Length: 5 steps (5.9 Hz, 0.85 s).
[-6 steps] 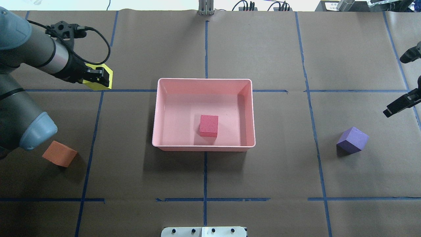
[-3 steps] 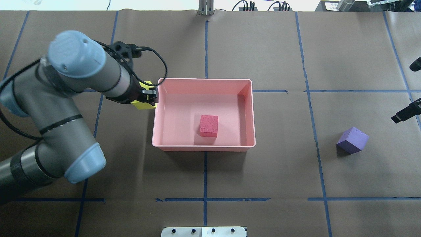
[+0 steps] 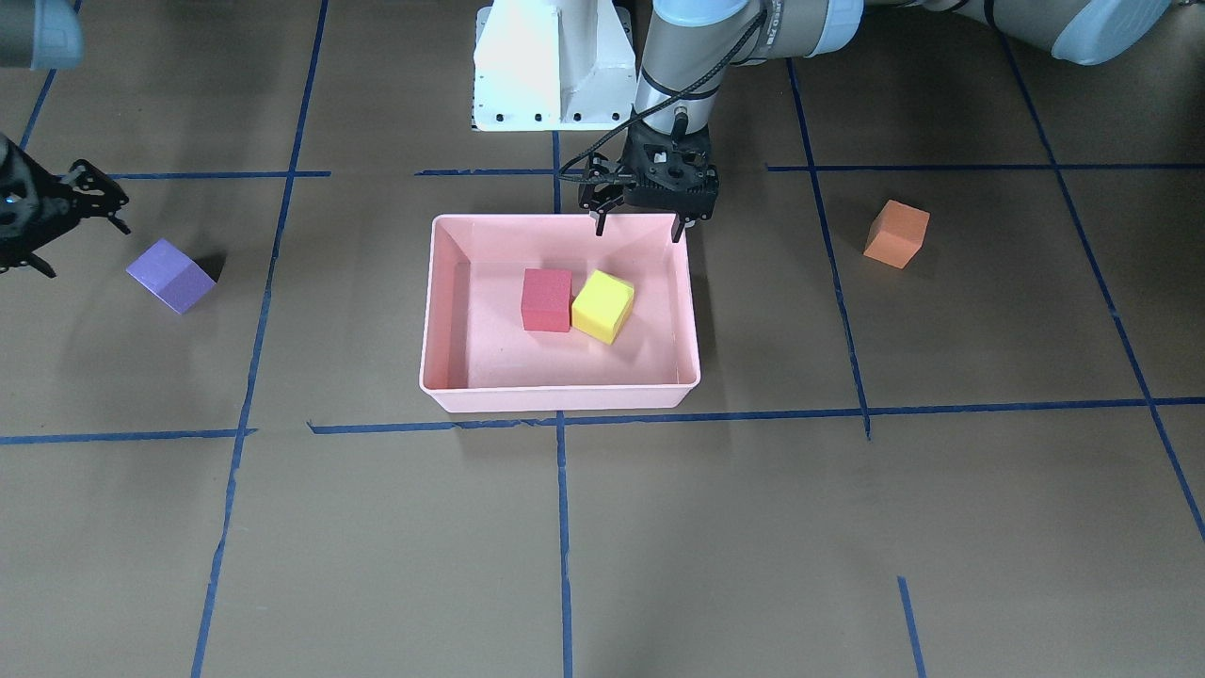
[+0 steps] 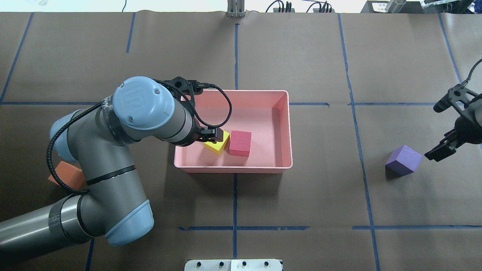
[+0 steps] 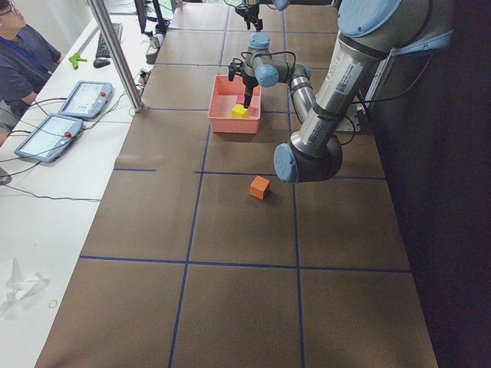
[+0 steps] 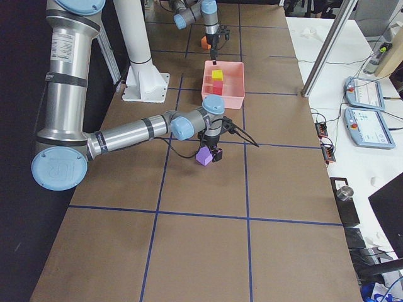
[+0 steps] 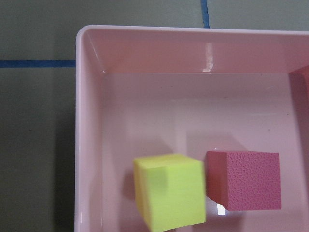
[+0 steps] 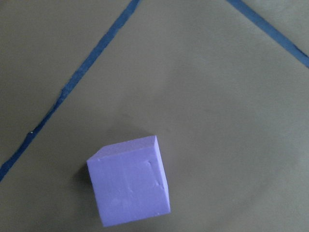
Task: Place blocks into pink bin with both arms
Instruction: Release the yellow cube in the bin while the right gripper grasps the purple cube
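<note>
The pink bin [image 4: 233, 91] sits mid-table and also shows in the front view [image 3: 428, 311]. Inside it the yellow cube [image 4: 217, 146] leans against the red cube [image 4: 240, 143]; both show in the left wrist view, yellow [image 7: 169, 193] and red [image 7: 244, 180]. My left gripper [image 3: 638, 224] is open and empty above the bin's near-left part [image 4: 211, 136]. The purple cube [image 4: 403, 161] lies on the table at the right. My right gripper [image 4: 437, 153] hovers just right of it, open and apart from it. The orange cube [image 3: 896, 234] lies at the left, partly hidden by my left arm in the overhead view.
Brown paper with blue tape lines covers the table. The white base pedestal [image 3: 551, 66] stands behind the bin on the robot's side. An operator and tablets [image 5: 69, 115] are beyond the far table edge.
My left arm swung right from left of the bin to over it and let go of the yellow cube, which now lies beside the red one. My right gripper moved closer to the purple cube.
</note>
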{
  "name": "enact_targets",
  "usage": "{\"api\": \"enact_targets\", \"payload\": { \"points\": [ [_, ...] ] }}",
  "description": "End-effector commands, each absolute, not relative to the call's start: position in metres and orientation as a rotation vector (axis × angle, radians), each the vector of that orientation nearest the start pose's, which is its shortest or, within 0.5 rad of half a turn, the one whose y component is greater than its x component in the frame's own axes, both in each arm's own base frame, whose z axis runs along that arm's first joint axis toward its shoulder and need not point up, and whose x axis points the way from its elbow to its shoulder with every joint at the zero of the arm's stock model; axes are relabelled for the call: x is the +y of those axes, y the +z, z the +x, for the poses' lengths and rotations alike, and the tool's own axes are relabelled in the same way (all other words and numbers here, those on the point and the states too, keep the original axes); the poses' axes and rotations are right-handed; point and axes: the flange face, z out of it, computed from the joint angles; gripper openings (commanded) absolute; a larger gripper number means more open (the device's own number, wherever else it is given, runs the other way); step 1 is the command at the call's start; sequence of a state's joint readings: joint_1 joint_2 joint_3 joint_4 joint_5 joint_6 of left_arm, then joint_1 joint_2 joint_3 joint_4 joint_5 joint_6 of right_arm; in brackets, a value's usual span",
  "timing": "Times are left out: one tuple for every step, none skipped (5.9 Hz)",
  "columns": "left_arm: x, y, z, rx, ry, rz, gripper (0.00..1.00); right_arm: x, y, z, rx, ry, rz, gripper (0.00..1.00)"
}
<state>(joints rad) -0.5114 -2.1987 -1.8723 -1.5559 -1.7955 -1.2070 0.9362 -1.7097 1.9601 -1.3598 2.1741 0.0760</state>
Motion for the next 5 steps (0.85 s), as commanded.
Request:
{"api": "enact_targets", "payload": {
  "points": [
    [-0.397, 0.174, 0.492, 0.907, -0.029, 0.200, 1.00, -0.388, 0.514, -0.246, -0.704, -0.710, 0.192, 1.00],
    [-0.397, 0.175, 0.492, 0.907, -0.029, 0.200, 1.00, -0.382, 0.525, -0.257, -0.695, -0.730, 0.166, 1.00],
    [-0.397, 0.176, 0.492, 0.905, -0.032, 0.200, 1.00, -0.380, 0.535, -0.265, -0.688, -0.743, 0.145, 1.00],
    [-0.397, 0.175, 0.491, 0.907, -0.032, 0.202, 1.00, -0.381, 0.541, -0.265, -0.672, -0.746, 0.142, 1.00],
    [-0.394, 0.176, 0.495, 0.897, -0.035, 0.220, 1.00, -0.386, 0.546, -0.272, -0.668, -0.752, 0.137, 0.99]
  ]
}}
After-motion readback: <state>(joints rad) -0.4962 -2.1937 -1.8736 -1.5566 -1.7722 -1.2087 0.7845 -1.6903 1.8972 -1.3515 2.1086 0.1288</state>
